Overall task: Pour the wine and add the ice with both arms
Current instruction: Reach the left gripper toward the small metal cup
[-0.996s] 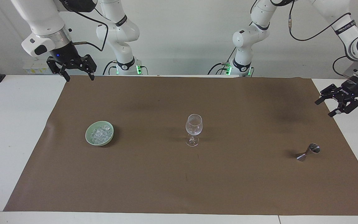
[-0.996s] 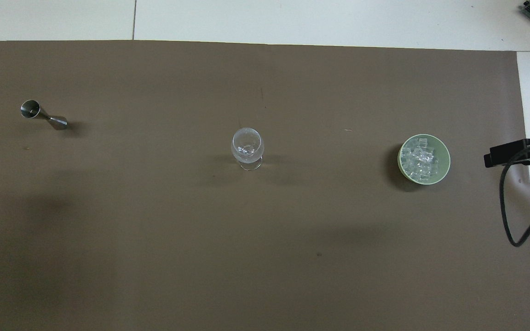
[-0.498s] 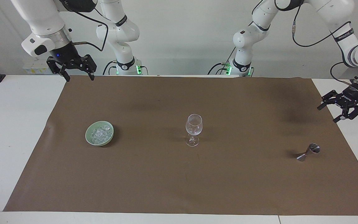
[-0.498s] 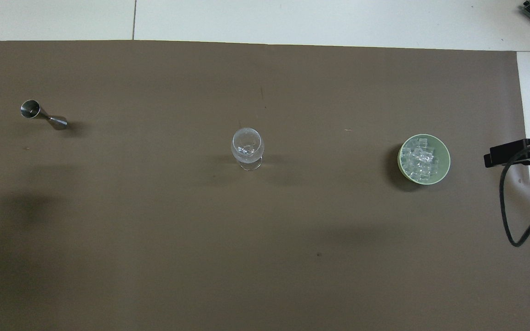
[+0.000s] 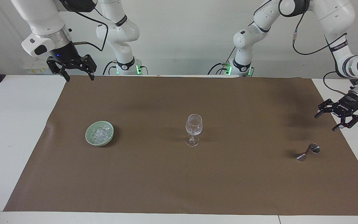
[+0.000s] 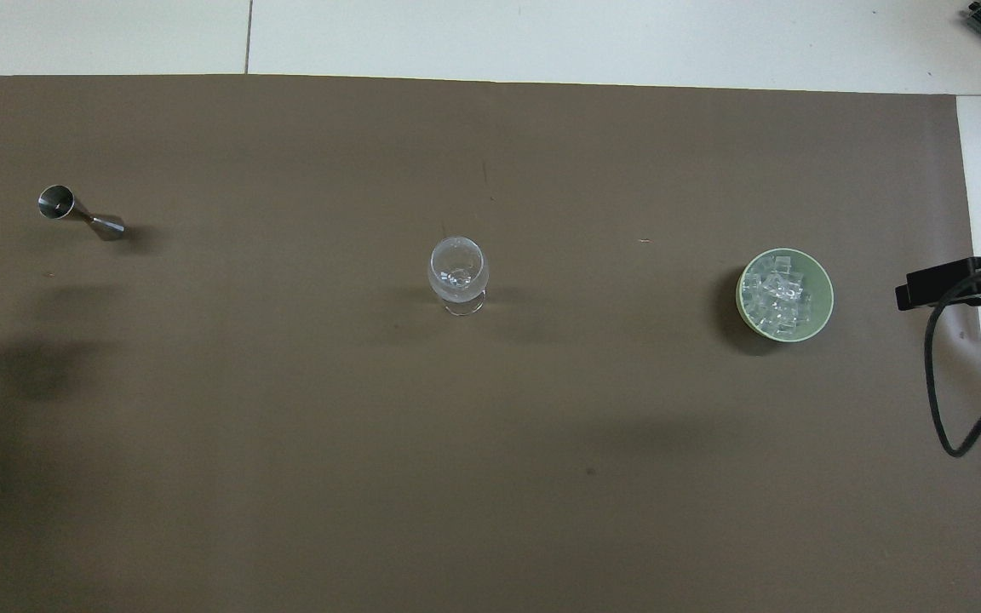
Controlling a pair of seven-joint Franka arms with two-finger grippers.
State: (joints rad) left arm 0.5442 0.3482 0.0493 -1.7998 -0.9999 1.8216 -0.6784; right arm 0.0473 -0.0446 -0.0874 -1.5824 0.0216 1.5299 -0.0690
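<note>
Plainly, the ice (image 5: 100, 134) is small, slick and loose, heaped in a green bowl (image 5: 89, 138) toward the right arm's end of the bench (image 5: 8, 124); one cube would want a pinch on flat faces. The wine glass (image 5: 194, 128) at mid-mat looks fragile and tippy, the metal jigger (image 5: 308, 151) stiff, best taken at its waist. The left gripper (image 5: 337, 116) hangs near the jigger, fingers spread and empty; the right gripper (image 5: 74, 70) waits, fingers spread. Wide bare mat (image 5: 197, 186) surrounds everything.

You're looking at a robotics lab: two white arms (image 5: 117, 28) bolted at a bare white worktop (image 5: 11, 124), a brown mat (image 5: 179, 180) spread across it, plain walls, trailing cables (image 6: 942, 400).
</note>
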